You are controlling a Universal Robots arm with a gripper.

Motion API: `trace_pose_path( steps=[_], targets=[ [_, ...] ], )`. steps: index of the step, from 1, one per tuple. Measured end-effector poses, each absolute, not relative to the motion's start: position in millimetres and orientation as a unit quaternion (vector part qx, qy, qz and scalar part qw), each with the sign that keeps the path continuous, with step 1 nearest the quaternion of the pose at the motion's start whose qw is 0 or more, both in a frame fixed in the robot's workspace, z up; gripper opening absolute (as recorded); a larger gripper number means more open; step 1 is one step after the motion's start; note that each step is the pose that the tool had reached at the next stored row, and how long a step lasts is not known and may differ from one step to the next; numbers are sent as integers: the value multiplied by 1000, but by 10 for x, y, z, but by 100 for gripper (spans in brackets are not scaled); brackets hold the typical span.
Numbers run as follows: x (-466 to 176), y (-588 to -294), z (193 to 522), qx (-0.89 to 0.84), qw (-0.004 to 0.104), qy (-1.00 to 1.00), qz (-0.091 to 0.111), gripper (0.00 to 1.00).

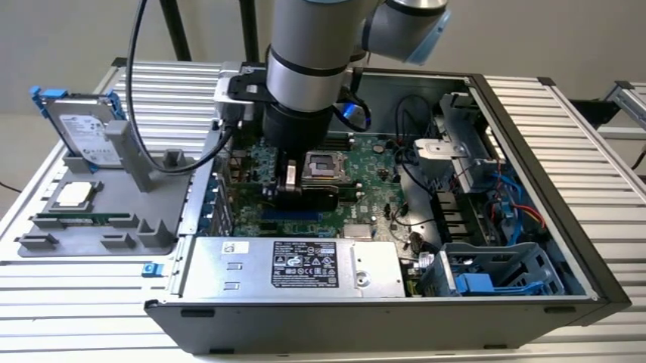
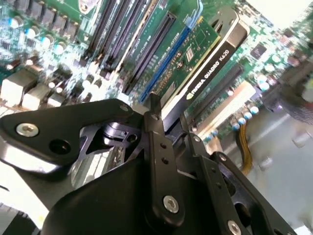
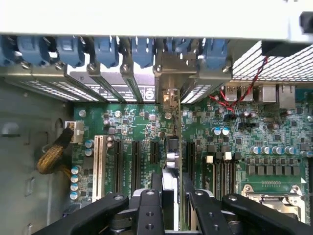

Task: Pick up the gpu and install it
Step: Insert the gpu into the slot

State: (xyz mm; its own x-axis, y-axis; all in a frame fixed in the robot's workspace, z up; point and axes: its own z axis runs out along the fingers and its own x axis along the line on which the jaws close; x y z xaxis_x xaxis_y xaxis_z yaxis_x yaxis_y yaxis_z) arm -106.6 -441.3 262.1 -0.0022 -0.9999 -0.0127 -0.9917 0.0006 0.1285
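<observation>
The exterior view looks down at a slant from beyond the open computer case (image 1: 525, 197), taking in the whole case and the grey parts holder (image 1: 101, 212) on the exterior view's left. Both wrist views ride close behind the gripper (image 3: 171, 196), looking past its fingers (image 2: 159, 147) at the motherboard (image 3: 234, 147). All three views share the motherboard's expansion slots (image 3: 134, 159).

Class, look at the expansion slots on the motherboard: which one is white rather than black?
The white slot at the end of the row, nearest the braided yellow cable bundle. The other slots beside it are black, except for one blue one.
</observation>
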Motion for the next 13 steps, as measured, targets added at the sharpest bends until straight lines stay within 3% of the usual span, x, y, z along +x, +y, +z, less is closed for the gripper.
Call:
trace_pose_path(
  steps=[13],
  targets=[
    [-860, -4496, 2678, 705, 48, -706, -57, 0]
  ],
)
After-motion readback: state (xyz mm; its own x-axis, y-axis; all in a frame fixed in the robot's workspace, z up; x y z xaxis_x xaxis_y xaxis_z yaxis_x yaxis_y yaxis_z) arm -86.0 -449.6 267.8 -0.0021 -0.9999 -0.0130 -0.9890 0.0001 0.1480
